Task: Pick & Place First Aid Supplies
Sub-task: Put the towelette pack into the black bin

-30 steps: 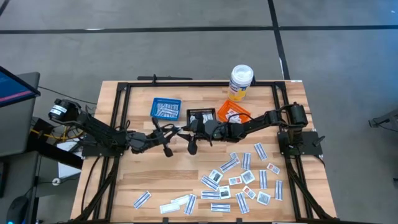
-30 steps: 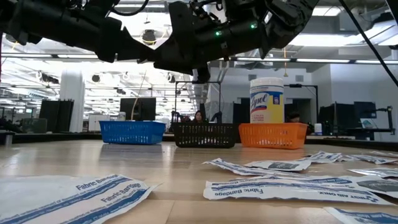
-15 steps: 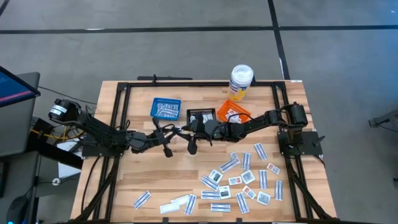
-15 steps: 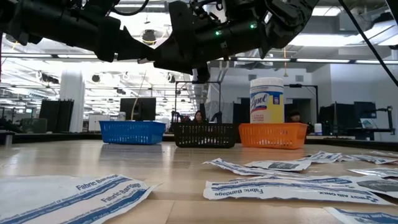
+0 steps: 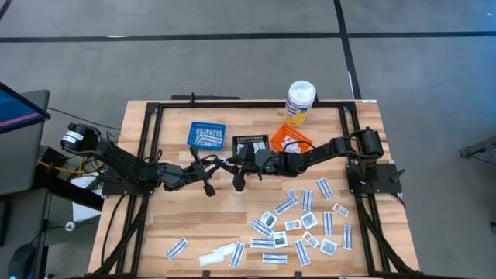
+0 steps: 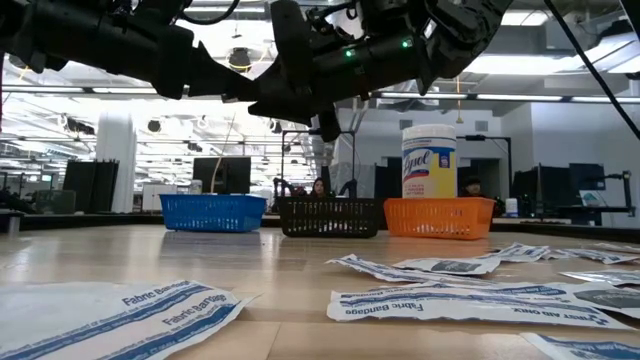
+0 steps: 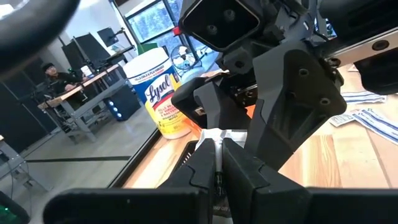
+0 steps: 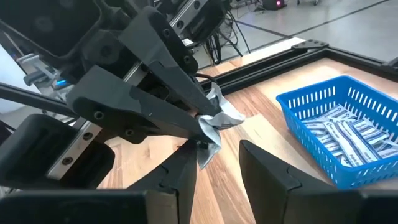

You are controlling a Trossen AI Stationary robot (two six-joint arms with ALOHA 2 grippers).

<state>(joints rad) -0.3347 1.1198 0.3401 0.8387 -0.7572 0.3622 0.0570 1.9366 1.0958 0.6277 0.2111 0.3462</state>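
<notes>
My left gripper [image 8: 202,127] is pinching a crumpled white packet [image 8: 214,118] mid-air above the table's middle, offering it across. My right gripper [image 8: 217,162] is reaching in half-spread, not gripping yet. Nearer me, loose packets [image 5: 298,217] are lying scattered; farther off, the blue basket [image 5: 206,135] is holding sorted strips.

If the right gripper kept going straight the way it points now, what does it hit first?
Most likely the crumpled white packet pinched in the left gripper, directly ahead of the right gripper, whose fingers are parted; exact depth is unclear.
</notes>
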